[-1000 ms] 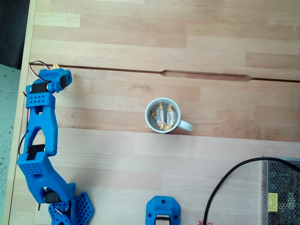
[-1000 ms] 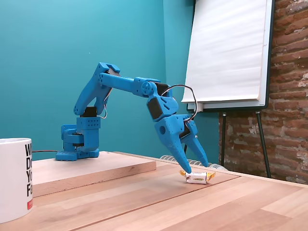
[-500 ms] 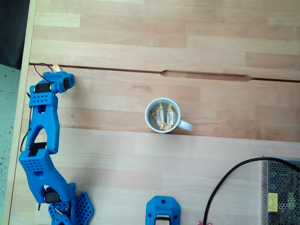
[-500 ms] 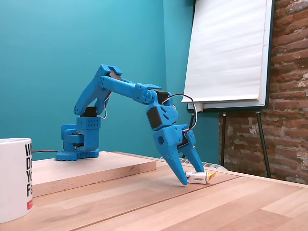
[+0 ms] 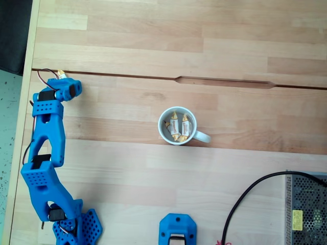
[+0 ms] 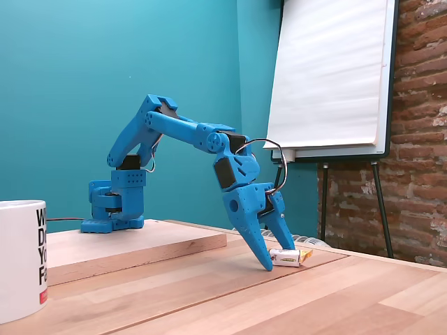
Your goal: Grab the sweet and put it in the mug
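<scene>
Fixed side view: the sweet [image 6: 287, 257] lies on the wooden table [image 6: 209, 293], cream middle with a yellow-gold twist at its 3 o'clock end. The blue gripper [image 6: 274, 258] points down onto it, the fingers [image 6: 255, 246] still open around the sweet, one tip touching the table at the sweet's 9 o'clock side. The blue arm [image 6: 174, 129] rises from there to its base [image 6: 112, 209] on a raised board at 9 o'clock. The mug [image 6: 21, 258], white with dark lettering, stands at the frame's 9 o'clock edge, well apart from the sweet. Fixed top view: the mug [image 5: 168, 137] stands mid-table, handle toward 4 o'clock, holding at least three wrapped candies [image 5: 179, 125]; the arm [image 5: 43, 148] reaches toward 12 o'clock along the table's 9 o'clock edge.
</scene>
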Controlling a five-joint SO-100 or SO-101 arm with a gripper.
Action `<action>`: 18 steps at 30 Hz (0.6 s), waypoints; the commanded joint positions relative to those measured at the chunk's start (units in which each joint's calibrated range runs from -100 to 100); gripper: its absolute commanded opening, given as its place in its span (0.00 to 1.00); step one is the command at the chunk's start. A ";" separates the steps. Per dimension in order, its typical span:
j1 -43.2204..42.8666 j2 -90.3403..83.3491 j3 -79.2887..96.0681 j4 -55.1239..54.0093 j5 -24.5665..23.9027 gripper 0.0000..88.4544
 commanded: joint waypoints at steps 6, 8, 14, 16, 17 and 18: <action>-0.15 -0.67 -3.06 -0.83 0.00 0.02; -0.15 -0.93 -3.06 -0.83 0.00 0.03; 0.72 -5.49 -6.90 -0.75 -0.10 0.03; 0.72 -9.97 -8.32 -0.35 -0.24 0.03; 0.94 -12.72 -9.04 0.05 -0.59 0.03; 1.37 -15.64 -9.22 0.22 -1.12 0.03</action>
